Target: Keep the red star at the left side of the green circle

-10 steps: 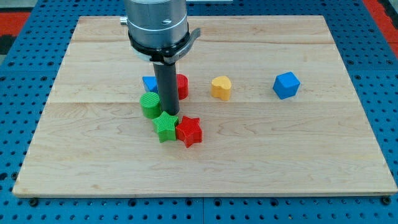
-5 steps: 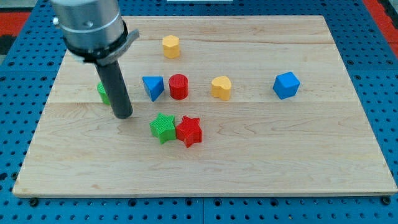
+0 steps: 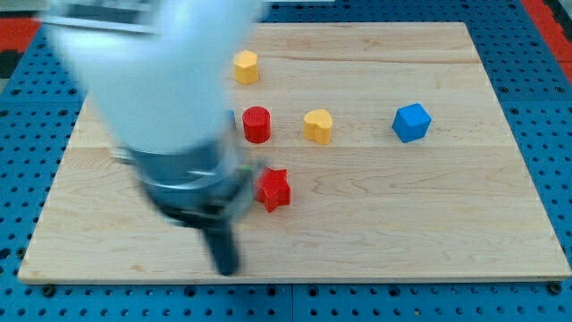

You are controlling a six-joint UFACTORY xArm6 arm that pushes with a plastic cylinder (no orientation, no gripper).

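Observation:
The red star (image 3: 273, 189) lies on the wooden board (image 3: 402, 224) a little left of centre. My arm is motion-blurred and fills the view's left and middle. My tip (image 3: 225, 268) is at the bottom of the board, below and to the left of the red star and apart from it. The green circle does not show; the blurred arm hides the area where it was. The green star that lay against the red star's left side is hidden too.
A red cylinder (image 3: 256, 123) stands above the red star. A yellow heart (image 3: 317, 126) and a blue cube (image 3: 411, 122) lie to its right. A yellow hexagon (image 3: 246, 66) lies near the board's top.
My tip first swept left, pushing the green circle to the board's left. It has now swung down to the bottom edge, and the arm covers the green circle, green star and blue triangle.

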